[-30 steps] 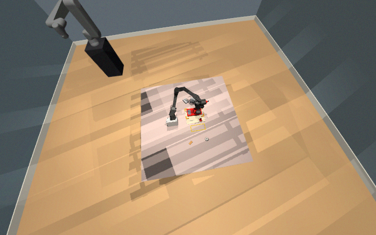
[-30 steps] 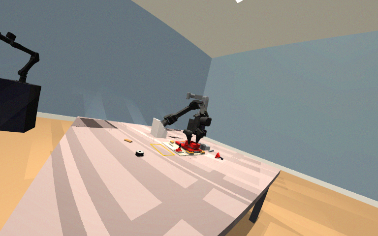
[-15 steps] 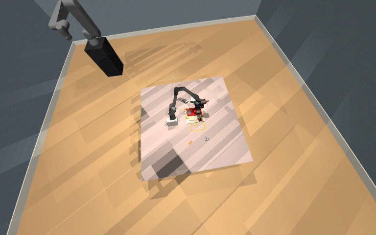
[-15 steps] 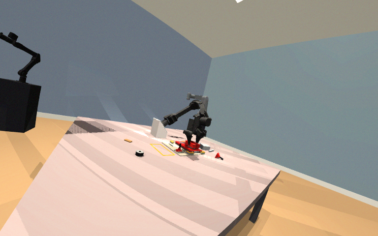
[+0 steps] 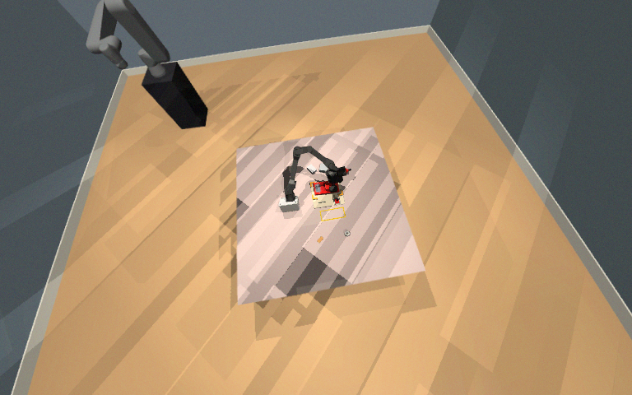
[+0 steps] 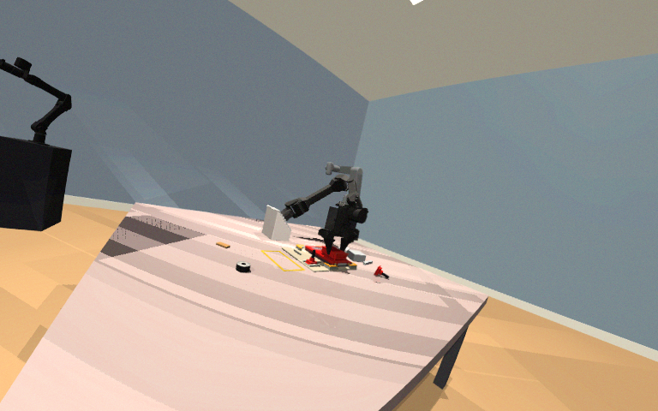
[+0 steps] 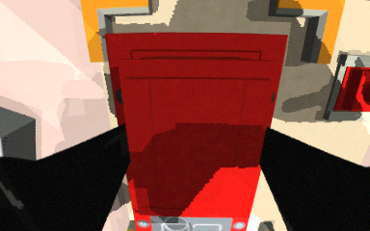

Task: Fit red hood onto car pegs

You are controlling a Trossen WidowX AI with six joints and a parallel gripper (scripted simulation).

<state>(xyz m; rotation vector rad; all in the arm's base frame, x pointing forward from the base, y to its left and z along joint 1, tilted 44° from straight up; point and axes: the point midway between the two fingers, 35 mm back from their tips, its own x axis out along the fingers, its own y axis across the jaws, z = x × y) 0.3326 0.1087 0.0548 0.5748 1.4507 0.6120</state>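
Observation:
The red hood (image 7: 193,106) (image 6: 334,254) is between the fingers of my gripper (image 7: 194,129) (image 6: 337,250), which is shut on its two long sides. The hood is over the red car chassis (image 7: 193,42) (image 5: 321,191). The chassis shows beyond the hood's far edge and along its left side in the wrist view. A grey panel (image 7: 199,226) with two pale round spots shows at the bottom of that view. The chassis sits between orange corner brackets of the jig (image 7: 92,38) (image 5: 322,202). Pegs, most corner holes and the engine are hidden; I cannot tell whether the hood is fully flat.
A small red part (image 7: 356,91) (image 6: 312,259) sits in a holder beside the chassis. A grey block (image 7: 16,132) (image 6: 356,255) stands at the other side. A wheel (image 5: 346,233) (image 6: 242,266), an orange piece (image 5: 320,239) (image 6: 222,244) and a red-and-black item (image 6: 379,272) lie on the table.

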